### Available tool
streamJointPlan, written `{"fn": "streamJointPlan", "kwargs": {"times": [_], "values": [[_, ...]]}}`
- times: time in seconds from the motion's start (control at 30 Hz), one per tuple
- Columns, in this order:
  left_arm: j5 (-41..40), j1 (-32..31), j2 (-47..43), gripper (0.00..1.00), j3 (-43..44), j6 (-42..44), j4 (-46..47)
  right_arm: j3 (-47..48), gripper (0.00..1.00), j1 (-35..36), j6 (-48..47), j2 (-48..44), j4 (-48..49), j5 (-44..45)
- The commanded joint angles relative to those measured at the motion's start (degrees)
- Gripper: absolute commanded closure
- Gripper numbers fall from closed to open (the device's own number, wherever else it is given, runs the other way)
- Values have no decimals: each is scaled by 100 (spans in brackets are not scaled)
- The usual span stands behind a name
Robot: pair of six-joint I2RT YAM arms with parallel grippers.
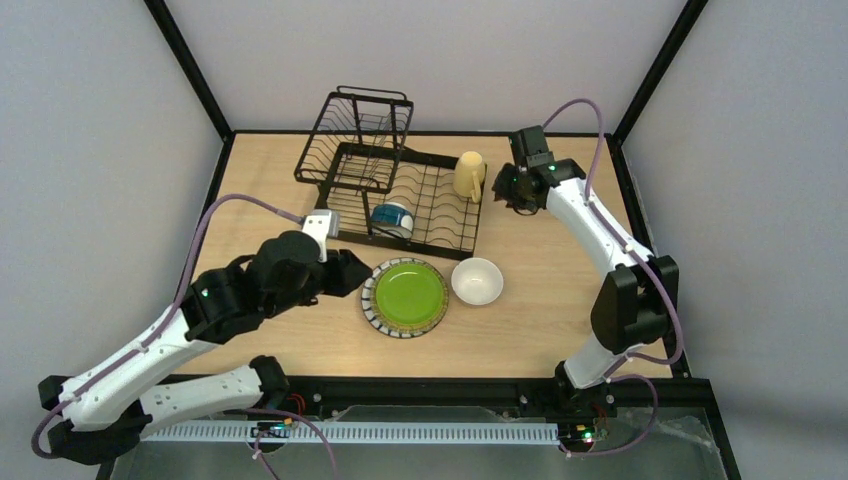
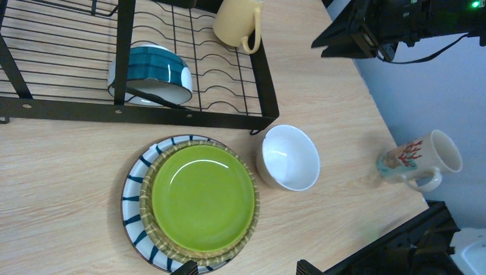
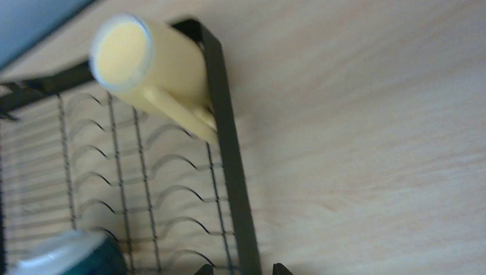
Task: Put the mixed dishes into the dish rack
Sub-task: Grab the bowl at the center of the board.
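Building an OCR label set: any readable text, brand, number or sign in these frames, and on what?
No text can be read in any view.
cream mug: red branching print above a teal band; a picture, no letters made out.
circuit board at the right arm's base: any marking is too small to read.

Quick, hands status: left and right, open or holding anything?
Left hand: open, holding nothing.
Right hand: open, holding nothing.

One green plate (image 2: 203,197). Two bowls: a white bowl (image 2: 289,157) and a blue bowl (image 2: 152,71). Two mugs: a yellow mug (image 2: 238,23) and a cream mug (image 2: 421,160). One black dish rack (image 2: 172,114) at the far side.
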Motion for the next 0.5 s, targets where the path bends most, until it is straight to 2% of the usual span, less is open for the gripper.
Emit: {"fn": "streamJointPlan", "kwargs": {"times": [0.0,0.47], "values": [[97,-15,107,1,-167,254,-70,-590,41,-36,-376,-264,-493,-453],[398,-14,287,1,-295,362,236,-1633,39,-36,-835,-993,-749,-570]]}}
